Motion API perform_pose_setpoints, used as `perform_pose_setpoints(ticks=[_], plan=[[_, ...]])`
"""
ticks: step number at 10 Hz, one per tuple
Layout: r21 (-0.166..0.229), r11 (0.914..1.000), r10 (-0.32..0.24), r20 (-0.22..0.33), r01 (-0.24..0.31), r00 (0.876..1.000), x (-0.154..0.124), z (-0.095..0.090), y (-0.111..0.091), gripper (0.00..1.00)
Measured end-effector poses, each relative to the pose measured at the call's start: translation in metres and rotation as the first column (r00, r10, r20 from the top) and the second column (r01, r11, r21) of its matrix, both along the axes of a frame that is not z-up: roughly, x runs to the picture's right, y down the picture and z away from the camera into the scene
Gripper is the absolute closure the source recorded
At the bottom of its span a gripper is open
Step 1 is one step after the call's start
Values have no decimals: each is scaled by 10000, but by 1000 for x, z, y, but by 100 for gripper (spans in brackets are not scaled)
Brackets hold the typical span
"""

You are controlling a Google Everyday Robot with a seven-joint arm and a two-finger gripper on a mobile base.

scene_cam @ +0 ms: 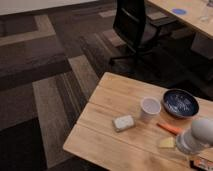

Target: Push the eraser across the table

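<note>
The eraser, a small whitish block, lies on the light wooden plank table, toward its front left. My gripper shows as a pale grey rounded body at the lower right, above the table's front right part. It is well to the right of the eraser and apart from it. A yellow piece and an orange carrot-shaped thing lie between the gripper and the eraser.
A white cup stands just right of the eraser, and a dark blue bowl sits further right. A black office chair stands behind the table. A long pale desk with a blue disc is at top right. Patterned carpet lies left.
</note>
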State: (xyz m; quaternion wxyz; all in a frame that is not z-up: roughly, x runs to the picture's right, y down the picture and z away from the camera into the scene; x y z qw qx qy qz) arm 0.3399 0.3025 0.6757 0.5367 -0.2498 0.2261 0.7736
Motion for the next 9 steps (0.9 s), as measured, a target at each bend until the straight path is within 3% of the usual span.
perform_pose_setpoints(ticks=[1,3,4,7,8,9], plan=[[-58,9999,97,-161,-98,9998,8,-2,3,20],[-240,9994,232,-1007,-258,9946,41,-17,9,20],[-485,9968,551,-1673,-640,9844,69,-26,21,20],[-918,9872,1060,-2344,-1305,9663,99,-26,43,20],[-877,9891,950,-2363,-1186,9670,100,-27,37,20],[-664,9950,570,-2288,-740,9718,92,-29,16,20]])
